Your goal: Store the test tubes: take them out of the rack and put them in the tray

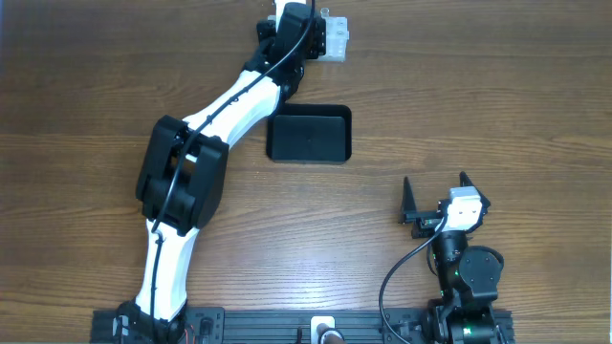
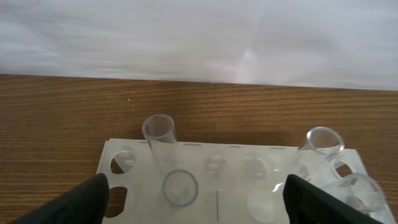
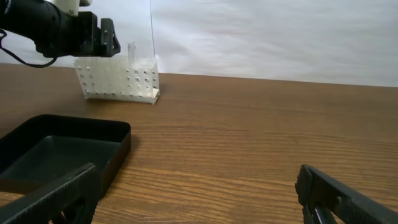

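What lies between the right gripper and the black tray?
Nothing: in the top view, the brown wooden tabletop between the open right gripper and the empty rectangular black plastic tray is bare; the right wrist view agrees.

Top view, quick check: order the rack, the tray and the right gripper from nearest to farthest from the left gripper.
1. The rack: directly under the left gripper, at the view's top.
2. The tray: black and empty, mid-view, just below the rack.
3. The right gripper: farthest, at the lower right, open.
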Available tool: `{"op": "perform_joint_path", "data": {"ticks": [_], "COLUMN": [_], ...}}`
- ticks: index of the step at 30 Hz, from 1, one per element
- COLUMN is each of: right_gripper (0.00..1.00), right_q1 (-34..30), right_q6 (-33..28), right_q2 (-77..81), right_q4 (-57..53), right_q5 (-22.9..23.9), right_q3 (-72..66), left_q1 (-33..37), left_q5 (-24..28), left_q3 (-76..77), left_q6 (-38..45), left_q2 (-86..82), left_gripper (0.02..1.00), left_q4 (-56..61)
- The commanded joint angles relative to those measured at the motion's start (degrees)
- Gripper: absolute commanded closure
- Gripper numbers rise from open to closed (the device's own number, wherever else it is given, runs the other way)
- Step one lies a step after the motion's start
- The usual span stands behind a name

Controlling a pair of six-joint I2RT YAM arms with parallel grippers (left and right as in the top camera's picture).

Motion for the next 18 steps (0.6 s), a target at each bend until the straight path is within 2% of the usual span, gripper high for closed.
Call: {"op": "perform_joint_path", "data": {"ticks": [1,8,13,18], "right_gripper": [0.007,0.009,0.009,0.007], "right_q1": [0.3,0.3,0.3,0.3], "right_q6": [0.4,0.4,0.4,0.4], "right_q2": [-0.6,-0.6,-0.6,-0.6], "right_q4": [-0.1,-0.1,-0.1,-0.1], "right_q5": [0.2,0.2,0.2,0.2], "right_q3": [-0.3,-0.3,-0.3,-0.3], "left_q1": [0.4,0.7,0.7,0.7], "left_q5": [-1.3,-1.3,-1.3,-1.3], "left_q3": [1.9,2.7,2.7,2.7], "left_q6": [-0.4,-0.4,-0.4,-0.4], "left_q2": [2.3,3.0,3.1,3.1], "left_gripper": [0.176,0.334,0.481,0.568], "left_q4": [0.4,0.6,0.5,0.5]}}
